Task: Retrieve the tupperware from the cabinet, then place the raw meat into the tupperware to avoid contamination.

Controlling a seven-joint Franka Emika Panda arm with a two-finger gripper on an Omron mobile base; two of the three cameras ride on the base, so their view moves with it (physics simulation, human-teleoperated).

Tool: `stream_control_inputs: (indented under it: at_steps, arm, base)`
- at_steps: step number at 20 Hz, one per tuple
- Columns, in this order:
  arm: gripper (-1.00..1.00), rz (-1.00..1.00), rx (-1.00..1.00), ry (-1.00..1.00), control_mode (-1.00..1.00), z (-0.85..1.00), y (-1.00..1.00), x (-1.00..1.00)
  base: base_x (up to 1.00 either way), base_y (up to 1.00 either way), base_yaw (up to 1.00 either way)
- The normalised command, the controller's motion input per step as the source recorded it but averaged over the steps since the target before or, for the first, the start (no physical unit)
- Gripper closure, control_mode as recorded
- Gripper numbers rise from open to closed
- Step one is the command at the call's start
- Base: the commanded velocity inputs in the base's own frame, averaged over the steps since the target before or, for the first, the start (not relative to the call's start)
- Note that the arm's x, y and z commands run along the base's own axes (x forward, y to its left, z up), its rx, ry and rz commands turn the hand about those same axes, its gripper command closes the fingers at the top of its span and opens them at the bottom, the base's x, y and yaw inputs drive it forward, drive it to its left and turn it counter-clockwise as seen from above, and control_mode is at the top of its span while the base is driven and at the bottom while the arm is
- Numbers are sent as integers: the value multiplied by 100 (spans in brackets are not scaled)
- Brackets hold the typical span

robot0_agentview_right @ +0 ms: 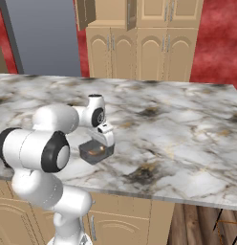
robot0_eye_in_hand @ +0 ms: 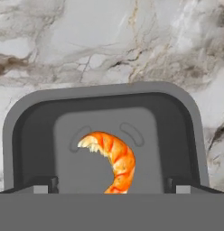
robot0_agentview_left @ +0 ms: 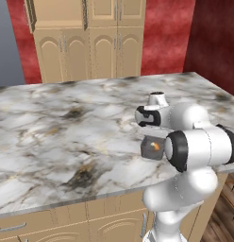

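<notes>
Grey tupperware [robot0_eye_in_hand: 105,113]: a smooth, matte rounded-rectangle tub with thick walls, a raised flat panel on its floor and two short curved ridges moulded into that panel. Sits on the counter [robot0_agentview_left: 67,137], a glossy white-and-grey marble slab veined with brown and black, close to its near edge. Looks dark and semi-translucent in the base views, with an orange glint inside.

Raw meat [robot0_eye_in_hand: 112,161] lying on the tub floor: a small orange shrimp-like crescent, segmented by paler bands, pale and frayed at one end. In the hand view, long axis curving from upper left down to the lower middle, hollow side facing lower left, pale end pointing left.

Tool [robot0_eye_in_hand: 112,187] poised directly above the tub, fingers [robot0_eye_in_hand: 46,184] spread wide apart near the tub's side walls, gripping nothing.

Cabinet [robot0_agentview_left: 90,47] beyond the counter against a red wall: light-tan wood, arched lower panels, slim silver handles, an upper door swung open.
</notes>
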Motion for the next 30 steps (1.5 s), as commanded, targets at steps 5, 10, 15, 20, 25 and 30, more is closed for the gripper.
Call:
stream_control_inputs:
  at_steps: [5, 10, 15, 20, 25, 30]
  arm:
    - [-100, -7, 4, 2, -100, 35, 0, -56]
    - [-100, -3, 1, -13, -100, -14, -1, -5]
    - [-100, 0, 0, -26, -100, -21, 0, 42]
    - [-100, 0, 0, -18, -100, -34, 0, 36]
    - [-100, -1, -4, -3, -100, -31, 0, 64]
    - [-100, -1, -6, 0, -100, -17, 0, 57]
  base:
    - [0, 0, 0]
    - [0, 0, 0]
    - [0, 0, 0]
    - [0, 0, 0]
    - [0, 0, 0]
    - [0, 0, 0]
